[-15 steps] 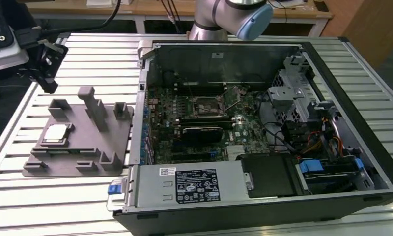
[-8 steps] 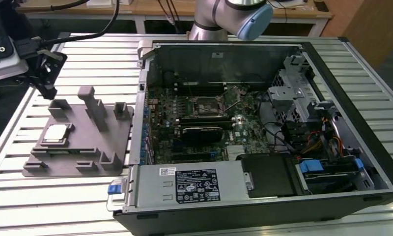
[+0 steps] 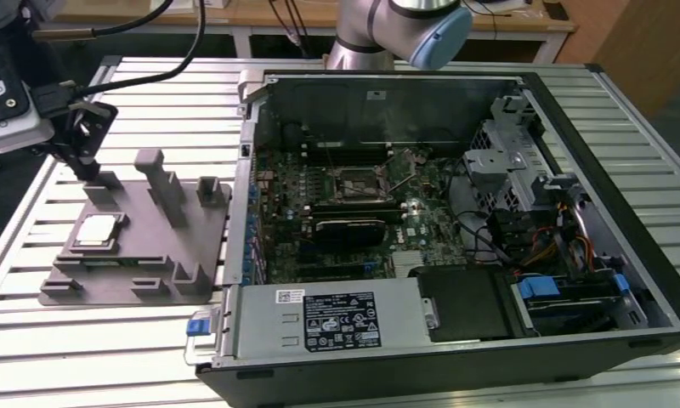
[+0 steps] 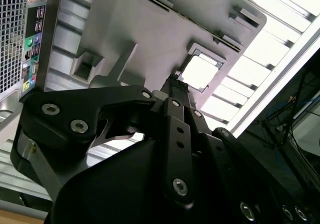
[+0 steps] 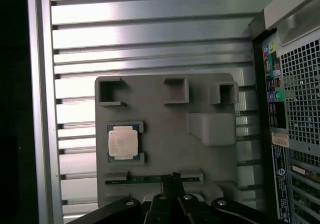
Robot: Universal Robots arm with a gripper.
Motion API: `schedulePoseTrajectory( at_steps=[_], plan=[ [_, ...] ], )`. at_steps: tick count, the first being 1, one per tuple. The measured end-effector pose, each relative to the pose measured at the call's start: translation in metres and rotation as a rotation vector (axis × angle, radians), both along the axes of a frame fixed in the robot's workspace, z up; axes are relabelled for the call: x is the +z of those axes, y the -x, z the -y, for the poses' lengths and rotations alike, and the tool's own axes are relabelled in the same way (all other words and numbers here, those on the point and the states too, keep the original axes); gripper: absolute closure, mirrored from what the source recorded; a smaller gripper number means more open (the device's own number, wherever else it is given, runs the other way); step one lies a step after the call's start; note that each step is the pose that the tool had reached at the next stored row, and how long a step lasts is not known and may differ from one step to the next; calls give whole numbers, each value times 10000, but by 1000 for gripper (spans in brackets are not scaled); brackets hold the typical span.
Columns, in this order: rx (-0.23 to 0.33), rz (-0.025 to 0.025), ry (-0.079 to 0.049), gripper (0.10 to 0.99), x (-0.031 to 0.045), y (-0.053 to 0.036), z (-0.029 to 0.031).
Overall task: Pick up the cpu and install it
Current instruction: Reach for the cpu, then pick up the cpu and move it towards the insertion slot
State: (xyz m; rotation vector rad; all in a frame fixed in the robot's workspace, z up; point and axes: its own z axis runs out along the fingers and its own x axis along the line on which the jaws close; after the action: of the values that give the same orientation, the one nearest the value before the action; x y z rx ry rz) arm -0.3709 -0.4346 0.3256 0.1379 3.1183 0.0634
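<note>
A slatted metal tabletop (image 3: 113, 357) carries everything. The open case (image 3: 386, 98) takes up the middle and the exterior view's right, with the green motherboard (image 3: 306, 187) flat inside it and the black-framed socket (image 3: 357, 180) near the board's centre. On the exterior view's left, just beside the case, sits the grey fixture plate (image 3: 147, 255) with its upright posts. The cpu (image 3: 99, 231) lies flat in a shallow square pocket on that plate, silvery top up, toward the plate's left edge; both wrist views show it seated there as well (image 5: 123, 143) (image 4: 200, 72). The gripper (image 3: 87, 170) hangs at the upper left of the exterior view, over the plate's far edge, apart from the cpu and touching nothing. In the first wrist view its tips (image 5: 172, 178) look drawn together with nothing between them. The cpu is probably light, rigid and thin. Its metal lid looks smooth and likely slippery, and its underside contacts are likely delicate. The safest hold appears to be across two opposite side edges at the pale rim, where the pocket's walls leave gaps, kept level and squeezed gently.
</note>
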Motion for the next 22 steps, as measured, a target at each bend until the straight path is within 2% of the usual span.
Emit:
schedulePoseTrajectory(
  at_steps=[13,22],
  plan=[
    [-1,1,-1,980,-30,14,0],
    [0,0,0,980,-61,84,0]
  ],
)
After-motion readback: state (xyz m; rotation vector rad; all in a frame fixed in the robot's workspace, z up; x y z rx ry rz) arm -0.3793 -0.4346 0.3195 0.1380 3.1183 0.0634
